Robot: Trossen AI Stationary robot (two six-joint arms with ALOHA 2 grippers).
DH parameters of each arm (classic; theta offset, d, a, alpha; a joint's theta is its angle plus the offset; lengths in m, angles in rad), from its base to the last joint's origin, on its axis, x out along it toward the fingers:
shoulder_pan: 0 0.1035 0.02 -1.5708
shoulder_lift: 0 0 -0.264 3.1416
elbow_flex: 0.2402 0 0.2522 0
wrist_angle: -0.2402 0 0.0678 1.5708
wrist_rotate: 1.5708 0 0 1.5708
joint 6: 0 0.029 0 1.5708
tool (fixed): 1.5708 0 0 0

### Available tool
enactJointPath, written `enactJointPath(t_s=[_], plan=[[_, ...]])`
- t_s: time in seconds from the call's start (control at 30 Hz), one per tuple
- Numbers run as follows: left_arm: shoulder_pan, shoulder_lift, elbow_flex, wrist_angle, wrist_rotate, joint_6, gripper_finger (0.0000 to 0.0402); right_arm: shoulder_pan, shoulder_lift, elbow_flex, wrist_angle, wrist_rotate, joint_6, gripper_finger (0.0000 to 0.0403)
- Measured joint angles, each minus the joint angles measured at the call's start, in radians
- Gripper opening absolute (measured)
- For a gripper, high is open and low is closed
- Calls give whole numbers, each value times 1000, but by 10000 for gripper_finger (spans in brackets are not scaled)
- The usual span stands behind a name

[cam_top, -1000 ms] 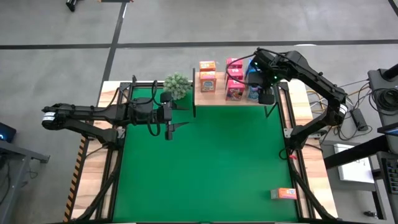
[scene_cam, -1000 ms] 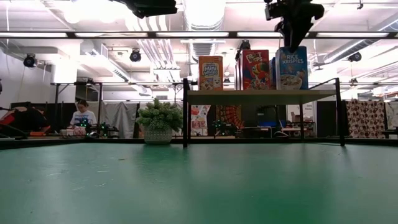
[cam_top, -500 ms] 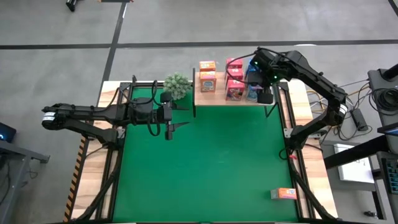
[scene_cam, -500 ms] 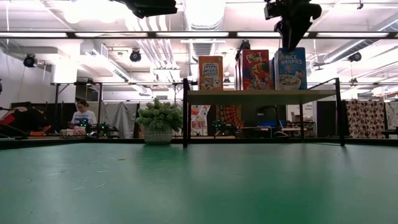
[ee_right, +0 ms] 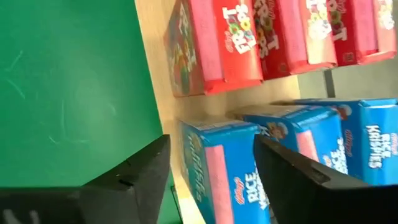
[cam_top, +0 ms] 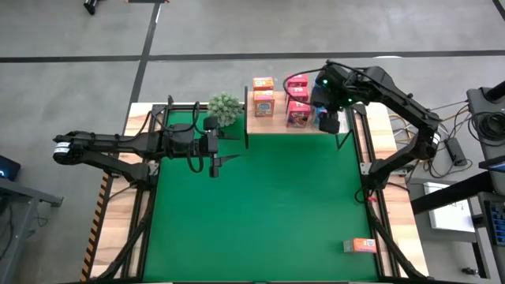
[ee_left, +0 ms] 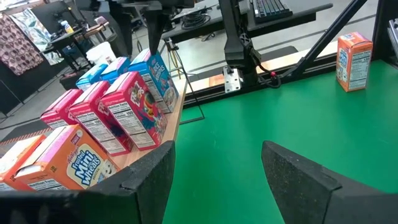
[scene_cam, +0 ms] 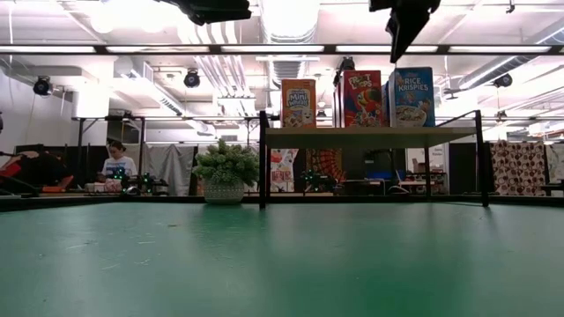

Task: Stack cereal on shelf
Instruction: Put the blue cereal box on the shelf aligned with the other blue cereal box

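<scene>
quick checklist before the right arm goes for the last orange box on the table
1. Right gripper open and empty: ok.
2. Right gripper lifted above the front blue box: ok.
3. Blue box upright on the shelf: ok.
4. Last orange box lying alone on the green table near its right front corner: ok.
5. Left gripper parked left of the shelf, out of the path: ok.
6. Free slot in the orange row: cannot tell.

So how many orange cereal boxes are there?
3. Two stand on the shelf, one orange box in front of another; the third sits alone on the green table, far from the shelf.
</scene>
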State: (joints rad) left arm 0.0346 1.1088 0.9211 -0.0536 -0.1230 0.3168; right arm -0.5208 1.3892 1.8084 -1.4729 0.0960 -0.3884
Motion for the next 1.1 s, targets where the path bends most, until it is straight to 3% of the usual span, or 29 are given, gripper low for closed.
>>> enactJointPath(t_s=[0.47,1.1], plan=[[0,0,0,0,0,0,223,1,53,0,17,9,-4,19],[0,0,0,0,0,0,223,-3,54,-1,12,44,10,13]])
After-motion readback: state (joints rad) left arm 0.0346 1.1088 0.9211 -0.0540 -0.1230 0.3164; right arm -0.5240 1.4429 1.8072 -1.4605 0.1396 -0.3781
